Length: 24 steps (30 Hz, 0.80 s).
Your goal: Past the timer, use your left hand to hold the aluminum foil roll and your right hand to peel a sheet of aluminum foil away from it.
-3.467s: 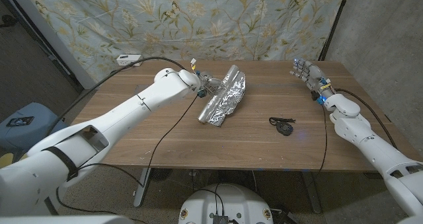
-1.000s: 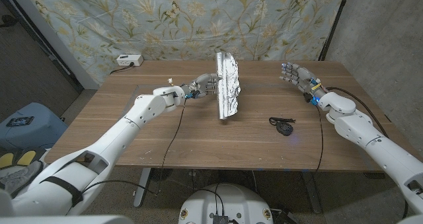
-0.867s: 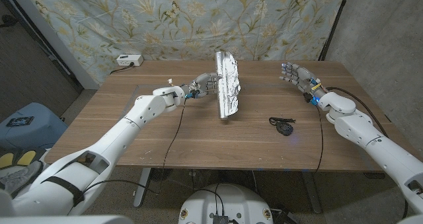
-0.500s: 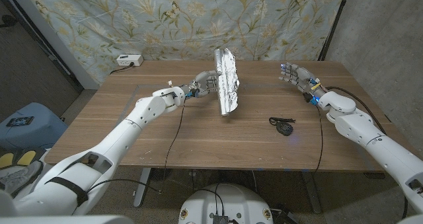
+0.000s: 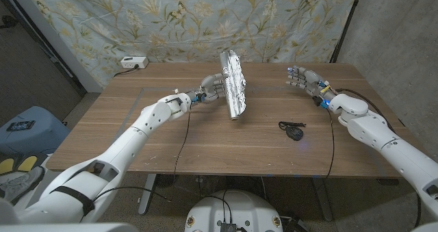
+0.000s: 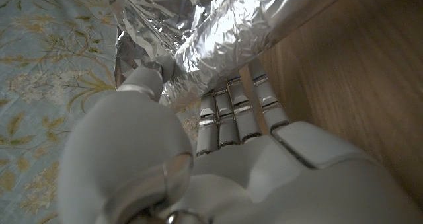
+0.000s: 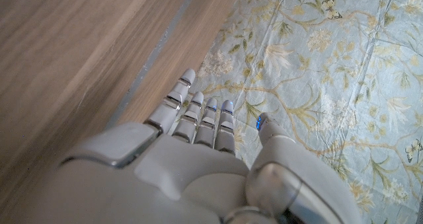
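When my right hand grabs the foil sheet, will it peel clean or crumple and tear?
Likely crumple: the aluminum foil roll already looks heavily creased, so it dents easily. It seems light, since the left hand holds it up near its middle. A thin wrinkled edge may tear under a hard pull by the open right hand.

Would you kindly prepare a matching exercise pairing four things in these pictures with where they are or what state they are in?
Things:
1. aluminum foil roll
2. left robot hand
3. right robot hand
4. black timer

Places or states:
A. lies on the wooden table toward the robot's right side
B. fingers spread, holding nothing
C. held nearly upright, crinkled and shiny
D. grips the foil from its side

Pairs: 1-C, 2-D, 3-B, 4-A
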Each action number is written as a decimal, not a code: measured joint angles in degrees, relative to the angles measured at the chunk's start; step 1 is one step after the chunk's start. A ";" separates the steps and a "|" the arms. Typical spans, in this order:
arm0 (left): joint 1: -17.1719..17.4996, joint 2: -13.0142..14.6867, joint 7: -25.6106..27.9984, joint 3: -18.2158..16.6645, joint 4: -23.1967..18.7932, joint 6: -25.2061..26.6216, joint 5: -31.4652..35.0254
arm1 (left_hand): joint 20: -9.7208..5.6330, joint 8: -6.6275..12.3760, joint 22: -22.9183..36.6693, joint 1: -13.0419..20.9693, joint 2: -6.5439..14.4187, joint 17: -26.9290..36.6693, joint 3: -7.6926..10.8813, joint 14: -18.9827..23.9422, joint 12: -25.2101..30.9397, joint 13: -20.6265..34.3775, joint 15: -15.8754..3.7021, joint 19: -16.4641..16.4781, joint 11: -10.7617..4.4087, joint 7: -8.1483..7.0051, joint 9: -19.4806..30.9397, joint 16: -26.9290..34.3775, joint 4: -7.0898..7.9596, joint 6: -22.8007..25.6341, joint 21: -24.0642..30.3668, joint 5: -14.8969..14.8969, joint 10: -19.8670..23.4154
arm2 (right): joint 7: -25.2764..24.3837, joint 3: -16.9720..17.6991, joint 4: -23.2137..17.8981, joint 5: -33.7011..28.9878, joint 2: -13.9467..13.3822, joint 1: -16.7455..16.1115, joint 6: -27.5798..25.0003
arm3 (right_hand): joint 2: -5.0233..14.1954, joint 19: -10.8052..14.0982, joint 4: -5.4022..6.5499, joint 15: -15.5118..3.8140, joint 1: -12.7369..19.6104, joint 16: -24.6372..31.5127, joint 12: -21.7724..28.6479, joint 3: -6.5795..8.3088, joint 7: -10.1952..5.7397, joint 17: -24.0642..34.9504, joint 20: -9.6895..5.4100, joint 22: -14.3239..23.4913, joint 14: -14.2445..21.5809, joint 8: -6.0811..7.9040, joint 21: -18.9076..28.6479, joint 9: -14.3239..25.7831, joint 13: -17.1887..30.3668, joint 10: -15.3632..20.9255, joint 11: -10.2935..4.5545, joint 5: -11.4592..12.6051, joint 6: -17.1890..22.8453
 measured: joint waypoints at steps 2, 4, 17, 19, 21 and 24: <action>0.11 0.00 -0.03 -0.07 0.03 0.25 -0.42 | 0.00 0.01 0.00 0.00 0.00 0.00 0.00 0.00 0.00 0.01 0.00 0.00 0.00 0.00 0.02 0.00 0.00 0.00 0.00 0.00 0.00 | 0.00 -0.14 -1.41 -0.12 -0.85 -0.20 -1.40 | -0.32 0.19 -0.48 0.34 0.32 0.00 0.00 0.14 0.23 -0.09 0.19 0.00 0.35 0.00 0.00 0.00 0.00 0.30 0.30 0.00 0.24; 0.19 0.00 -0.04 -0.08 0.04 0.40 -0.68 | -0.05 0.01 0.00 0.00 0.00 0.20 0.00 0.00 0.00 0.02 0.00 -0.05 0.00 0.00 0.06 0.00 0.00 0.00 0.00 0.01 0.00 | 0.00 -0.20 -2.66 -0.20 -1.58 -0.32 -2.27 | -0.55 0.53 -0.77 0.45 0.55 0.00 0.00 -0.03 0.42 -0.09 0.50 0.00 0.45 0.00 0.00 0.00 0.00 0.16 0.46 0.00 0.43; 0.46 -0.16 -0.53 -0.39 0.64 1.97 -2.88 | -0.32 0.01 0.00 0.01 -0.01 0.54 0.00 0.42 -0.02 0.01 -0.42 -0.32 -0.21 -0.02 0.70 0.00 0.01 -0.03 0.00 0.34 -0.22 | -1.08 -0.32 -10.77 -0.66 -6.02 -1.16 -8.97 | -1.04 0.82 -1.55 0.64 1.04 0.32 0.22 0.13 1.25 -0.36 0.19 0.00 1.07 0.00 -0.23 0.00 0.00 0.61 1.23 0.00 0.63; 0.47 -0.25 -0.68 -0.47 0.81 2.21 -3.29 | -0.32 0.01 0.00 0.02 -0.02 0.54 0.00 0.42 -0.02 -0.39 -0.42 -0.32 -0.21 -0.03 0.83 0.00 0.01 -0.03 0.22 0.34 -0.22 | -1.08 -0.30 -11.36 -0.61 -6.33 -1.23 -9.58 | -1.07 0.82 -1.55 0.64 1.07 0.32 0.22 0.13 1.25 -0.36 0.19 0.00 1.07 0.00 -0.23 0.00 0.00 0.61 1.22 0.00 0.63; 0.47 -0.44 -0.68 -0.59 1.12 2.21 -3.29 | -0.32 0.00 0.00 0.02 -0.02 0.53 0.00 0.42 -0.02 -0.79 -0.42 -0.32 -0.21 -0.03 0.85 0.00 0.01 -0.04 0.22 0.34 -0.21 | -1.08 -0.30 -11.36 -0.54 -6.33 -1.23 -9.94 | -1.07 0.82 -1.55 0.64 1.07 0.32 0.22 0.13 1.25 -0.35 0.19 0.00 1.08 0.00 -0.23 0.00 0.00 0.40 1.43 0.00 0.63; 0.47 -0.77 -1.26 -0.76 1.67 3.05 -4.62 | -0.31 0.00 0.00 0.03 -0.03 0.61 -0.01 0.72 -0.23 -1.08 -0.72 -0.32 -0.21 -0.04 0.87 0.00 0.01 -0.04 0.22 0.34 -0.21 | -1.04 -0.12 -13.23 -0.30 -7.37 -1.48 -11.03 | -1.07 1.02 -1.96 0.64 1.07 0.31 0.22 0.20 1.49 -0.35 0.39 0.00 1.08 0.00 -0.23 0.00 0.00 0.40 1.43 -0.08 0.39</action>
